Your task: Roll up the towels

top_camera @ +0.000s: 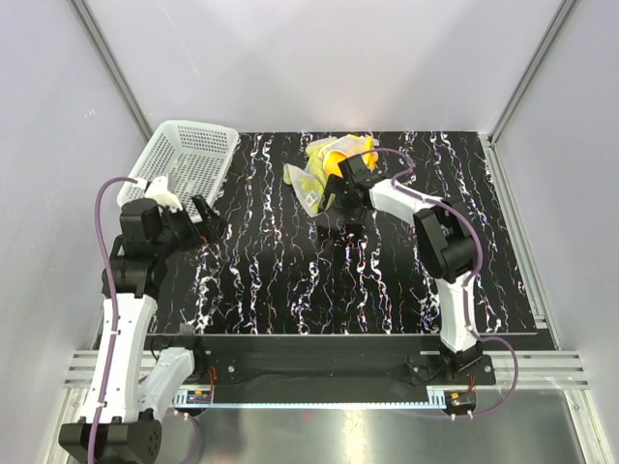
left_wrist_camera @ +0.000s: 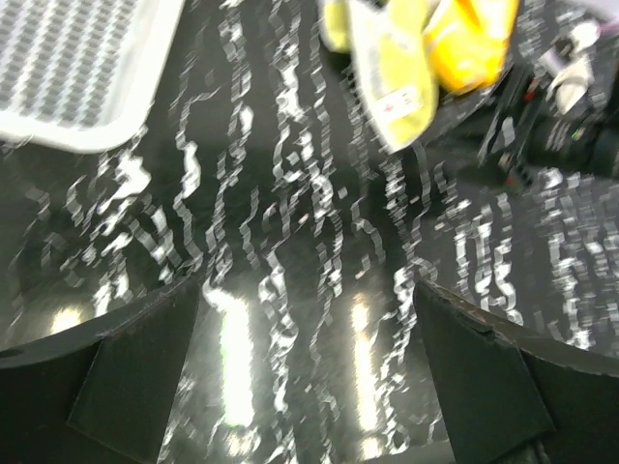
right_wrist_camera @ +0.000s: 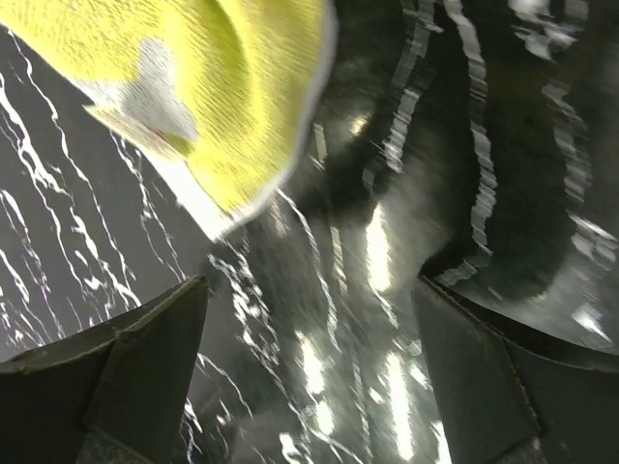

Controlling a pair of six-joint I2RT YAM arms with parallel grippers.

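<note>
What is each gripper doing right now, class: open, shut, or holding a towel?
Left gripper: open, holding nothing.
Right gripper: open, empty; the yellow towel lies ahead, not gripped.

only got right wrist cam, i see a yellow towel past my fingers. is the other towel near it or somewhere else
observer: the orange towel is bunched together with the yellow towel in one heap, at the far middle of the table.
operator: ok, is the left arm in my way
observer: no, the left gripper is over at the left, open with nothing between its fingers, next to the white basket and well apart from the heap.
</note>
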